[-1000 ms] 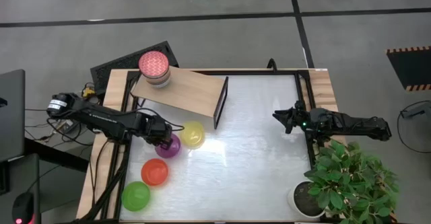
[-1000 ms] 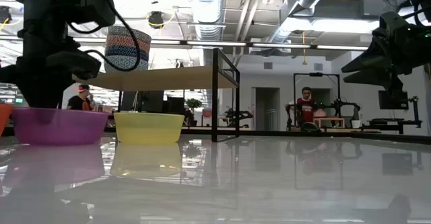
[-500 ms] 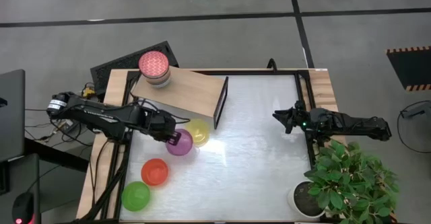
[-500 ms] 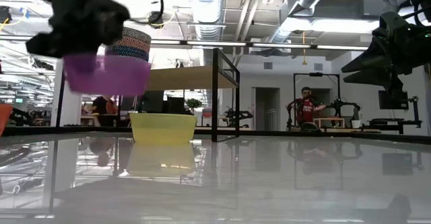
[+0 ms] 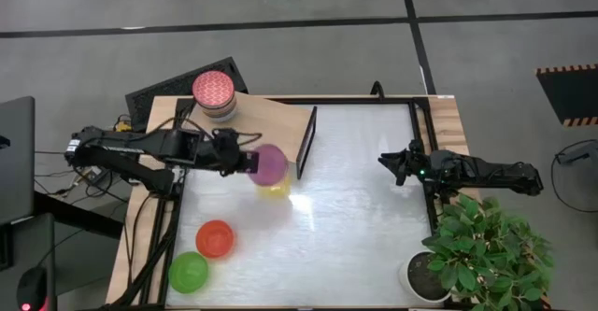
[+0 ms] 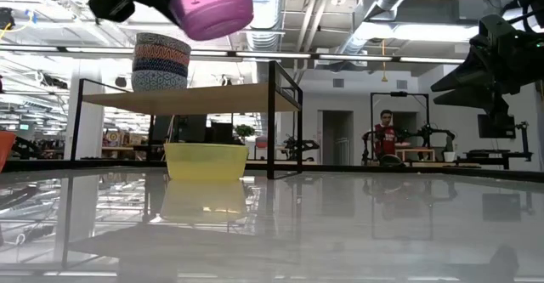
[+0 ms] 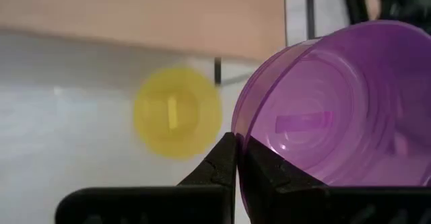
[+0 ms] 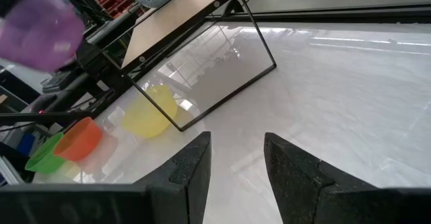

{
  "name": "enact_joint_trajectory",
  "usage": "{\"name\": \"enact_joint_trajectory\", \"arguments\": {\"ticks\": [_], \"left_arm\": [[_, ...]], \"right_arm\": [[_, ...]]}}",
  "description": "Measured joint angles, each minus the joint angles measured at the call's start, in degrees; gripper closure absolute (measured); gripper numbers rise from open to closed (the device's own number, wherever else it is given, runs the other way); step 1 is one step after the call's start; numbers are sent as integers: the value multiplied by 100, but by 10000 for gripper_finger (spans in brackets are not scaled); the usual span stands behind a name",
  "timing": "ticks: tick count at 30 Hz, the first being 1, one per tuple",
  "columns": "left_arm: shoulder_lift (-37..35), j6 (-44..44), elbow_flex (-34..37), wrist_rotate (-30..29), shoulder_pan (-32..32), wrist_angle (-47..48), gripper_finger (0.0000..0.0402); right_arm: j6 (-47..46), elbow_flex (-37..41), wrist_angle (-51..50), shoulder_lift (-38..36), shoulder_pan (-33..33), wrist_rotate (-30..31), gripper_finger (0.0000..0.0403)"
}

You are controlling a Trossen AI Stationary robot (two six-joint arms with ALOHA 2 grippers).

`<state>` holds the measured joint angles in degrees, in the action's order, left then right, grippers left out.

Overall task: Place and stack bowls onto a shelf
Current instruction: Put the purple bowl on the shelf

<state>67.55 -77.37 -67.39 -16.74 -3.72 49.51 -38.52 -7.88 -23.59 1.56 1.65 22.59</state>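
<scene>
1. Your left gripper (image 7: 237,158) is clamped on the rim of the purple bowl (image 5: 269,163), held in the air above shelf (image 5: 266,129) height, over the yellow bowl (image 6: 206,161).
2. Your right gripper (image 5: 388,164), fingers apart, waits at the table's right edge.
3. Patterned bowl stack (image 6: 161,62) sits on the shelf's left end.

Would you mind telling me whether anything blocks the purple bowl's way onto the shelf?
Nothing visible does. The left end effector holds the purple bowl above the shelf, and the board beside the stacked bowls looks bare.
</scene>
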Motion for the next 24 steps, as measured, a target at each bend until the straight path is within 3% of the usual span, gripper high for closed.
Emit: {"name": "enact_joint_trajectory", "arguments": {"ticks": [6,13,18,24], "left_arm": [[2,-132,-201,-458,370,-247,401],[7,-259,-213,-534,769,-311,401],[59,-373,-213,-1047,874,-862,401],[497,-248,-234,-787,865,-1411,401]], "right_arm": [[1,0,0,-1,1,0,239],[3,0,2,-2,0,0,239],[4,0,0,0,0,0,239],[7,0,0,0,0,0,239]]}}
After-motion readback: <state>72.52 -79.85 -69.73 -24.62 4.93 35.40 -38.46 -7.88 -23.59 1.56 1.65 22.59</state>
